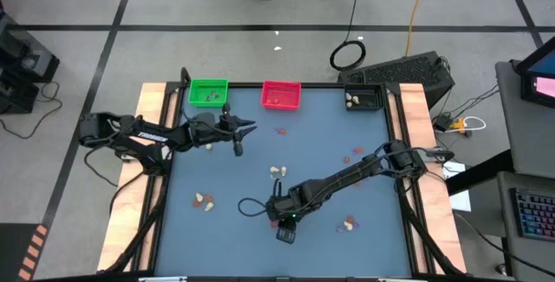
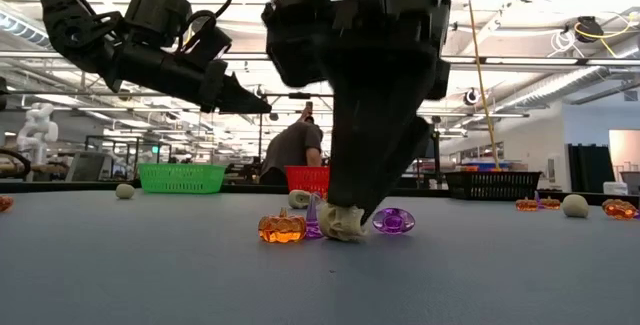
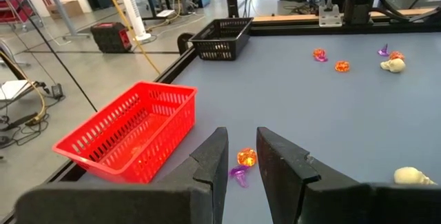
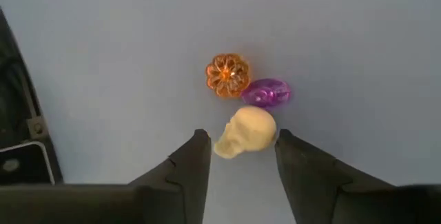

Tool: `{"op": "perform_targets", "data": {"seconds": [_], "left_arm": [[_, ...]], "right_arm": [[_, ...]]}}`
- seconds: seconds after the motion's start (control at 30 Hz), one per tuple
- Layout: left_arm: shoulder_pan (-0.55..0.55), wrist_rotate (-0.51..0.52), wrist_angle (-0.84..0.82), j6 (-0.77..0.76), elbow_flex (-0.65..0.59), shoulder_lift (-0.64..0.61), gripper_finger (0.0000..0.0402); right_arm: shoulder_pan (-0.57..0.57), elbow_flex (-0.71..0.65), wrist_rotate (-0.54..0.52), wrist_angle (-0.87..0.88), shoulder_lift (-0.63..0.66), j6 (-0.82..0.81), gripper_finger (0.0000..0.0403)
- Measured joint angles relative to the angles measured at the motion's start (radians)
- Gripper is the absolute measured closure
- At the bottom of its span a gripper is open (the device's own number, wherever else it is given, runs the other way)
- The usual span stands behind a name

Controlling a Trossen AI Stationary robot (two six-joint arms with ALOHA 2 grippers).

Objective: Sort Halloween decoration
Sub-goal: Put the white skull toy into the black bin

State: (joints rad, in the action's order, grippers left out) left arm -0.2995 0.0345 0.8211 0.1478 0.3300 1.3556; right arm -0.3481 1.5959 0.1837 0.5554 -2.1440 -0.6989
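I have the right gripper down at the mat near the front of the table, its fingers parted to straddle a cream skull; whether the pads touch it yet I cannot tell, and the skull sits on the surface, so I would not call it held. Just past it lie an orange pumpkin and a purple trinket, the purple one touching the skull, the pumpkin just beside. The left gripper hangs above the mat near the red tray, fingers slightly apart with nothing between them; below it lie an orange trinket and a purple one. By my judgement the sorting is underway but far from finished: the green tray, the red tray and the black tray each hold a few pieces, yet small clusters are scattered across the blue mat. The trinkets are tiny, glossy moulded shapes, translucent orange and purple, opaque cream, each far smaller than a finger.
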Motion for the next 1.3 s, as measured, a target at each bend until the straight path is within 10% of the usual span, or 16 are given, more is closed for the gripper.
{"op": "perform_targets", "data": {"seconds": [0.87, 1.3], "left_arm": [[0.001, 0.004, -0.106, 0.015, 0.0, 0.0, 0.0317], [0.001, 0.004, -0.112, -0.008, 0.0, 0.0, 0.0317]], "right_arm": [[0.033, -0.001, -0.087, 0.043, 0.079, 0.186, 0.0383], [-0.014, -0.001, -0.158, -0.016, 0.024, 0.215, 0.0274]]}}
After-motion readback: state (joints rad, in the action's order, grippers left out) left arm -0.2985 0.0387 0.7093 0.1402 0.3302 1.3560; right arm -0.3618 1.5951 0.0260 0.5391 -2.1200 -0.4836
